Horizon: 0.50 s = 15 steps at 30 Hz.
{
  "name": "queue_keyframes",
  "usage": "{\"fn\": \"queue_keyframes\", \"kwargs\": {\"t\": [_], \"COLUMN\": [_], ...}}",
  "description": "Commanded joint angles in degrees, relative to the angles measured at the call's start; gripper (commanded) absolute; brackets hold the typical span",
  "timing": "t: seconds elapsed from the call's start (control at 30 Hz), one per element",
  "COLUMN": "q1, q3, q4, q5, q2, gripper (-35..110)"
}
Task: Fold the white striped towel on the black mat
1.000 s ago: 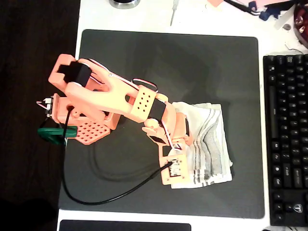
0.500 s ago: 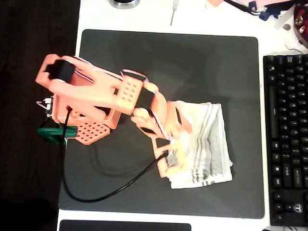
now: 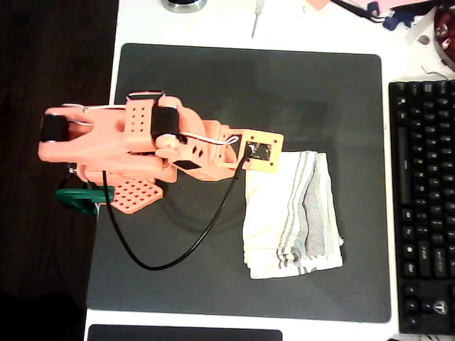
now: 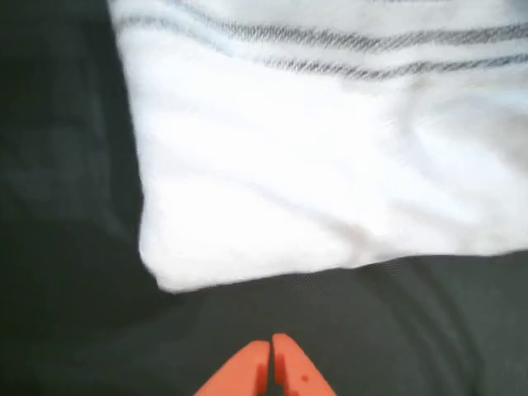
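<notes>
Fingers of the hand are hidden in the overhead view: the orange arm [image 3: 142, 153] reaches from the left across the black mat [image 3: 249, 92], and its square wrist camera plate covers whatever is beneath it, just at the upper left corner of the towel [image 3: 288, 213]. The towel lies folded into a rough rectangle on the right half of the mat, grey stripes running down its length, its lower edge rumpled. A black cable [image 3: 167, 259] loops from the arm over the mat. A black keyboard [image 3: 423, 206], cut off at the right edge, sits on the white counter [image 3: 227, 25] beside the mat.

From the wrist view, the hand [image 4: 271, 367] shows at the bottom edge as two orange tips pressed together, clenched on nothing, above bare mat [image 4: 66, 206] and apart from the cloth. The towel [image 4: 330, 165] is blurred, with one rounded corner toward the hand and thin grey stripes along its far side.
</notes>
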Motion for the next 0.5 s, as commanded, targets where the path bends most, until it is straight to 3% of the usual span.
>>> {"fn": "queue_keyframes", "kwargs": {"t": [0.0,0.47], "q1": [-0.4,-1.0], "q3": [5.1,15.7], "q4": [-0.5,6.7], "q5": [-2.8,-0.3], "q2": [7.0,17.3], "gripper": [0,0]}}
